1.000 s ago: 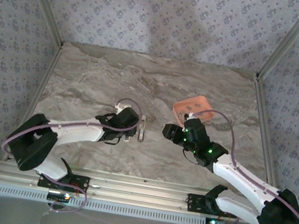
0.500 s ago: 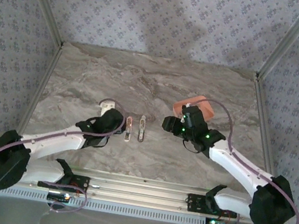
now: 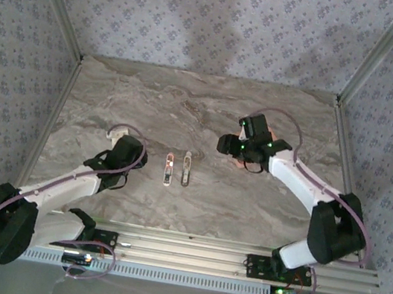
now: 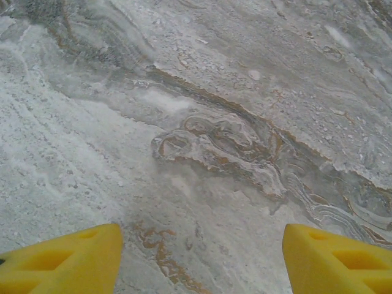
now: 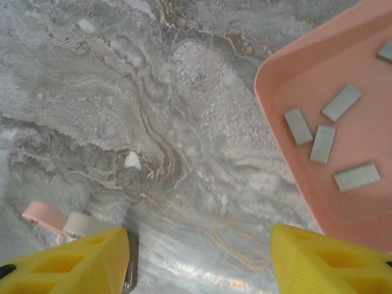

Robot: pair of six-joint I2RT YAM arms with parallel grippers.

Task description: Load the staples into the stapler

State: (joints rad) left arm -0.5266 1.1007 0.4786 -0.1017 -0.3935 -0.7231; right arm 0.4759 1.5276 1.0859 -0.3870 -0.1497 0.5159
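We see left gripper (image 4: 202, 264) jaws spread over marble table (image 4: 214, 92); right gripper (image 5: 199, 260) jaws spread beside pink tray (image 5: 343, 214) holding grey staples (image 5: 323, 144); staplers lie between them.

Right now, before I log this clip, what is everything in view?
staplers: two, one pink and white, one grey, slim bars lying side by side mid-table
staples: five visible strips, grey, loose in the tray
tray: one, salmon pink, on the table's right side
table: one, grey-brown marble pattern
walls: three, grey-blue floral print, around the table
left tool: one, yellow, open over bare table left of the staplers
right tool: one, yellow, open, between staplers and tray
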